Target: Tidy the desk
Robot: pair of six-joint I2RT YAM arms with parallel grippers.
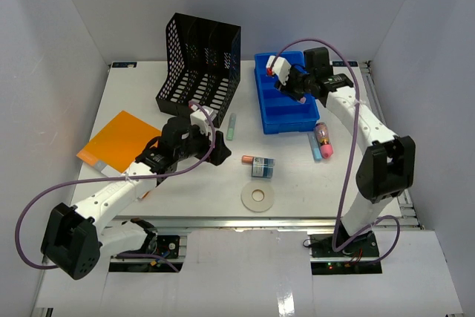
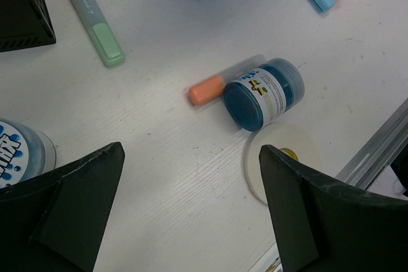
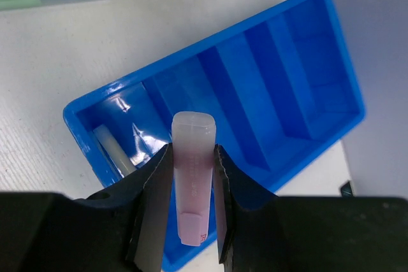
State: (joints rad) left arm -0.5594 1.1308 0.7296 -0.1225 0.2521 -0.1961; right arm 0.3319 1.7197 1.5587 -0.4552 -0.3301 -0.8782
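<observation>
1. The desk (image 1: 312,191) is a white top with metal-railed edges. It fills the middle of the overhead view and carries every item below.
2. A black mesh file rack (image 1: 199,61) stands upright at the far left of centre.
3. A blue compartment tray (image 1: 288,109) lies to the right of the rack. A pale stick (image 3: 115,151) lies in one end compartment.
4. An orange sheet (image 1: 119,139) lies flat near the left edge.
5. The left pincer (image 2: 191,183) stands wide and grips nothing. It hangs above bare desk near the jar.
6. The right pincer (image 3: 192,157) is narrowed onto a translucent pink tube (image 3: 193,138) above the tray. The tube bears a small red mark at its lower end, which is not legible.
7. A white tub (image 2: 19,151) shows at the edge of the left wrist view. It has bold blue lettering that is cut off and unreadable.
8. A blue jar (image 2: 264,93) lies on its side. Its label shows a small graphic, and the text is too fine to read.
9. A white ring (image 2: 290,141) lies flat just beside the jar.
10. A green highlighter (image 2: 92,16) lies near the rack. The barrel print cannot be read with certainty.
11. An orange-capped marker (image 2: 213,87) lies touching the jar.
12. A pink-capped item (image 1: 323,139) and a light blue pen (image 1: 315,146) lie just right of the tray.
</observation>
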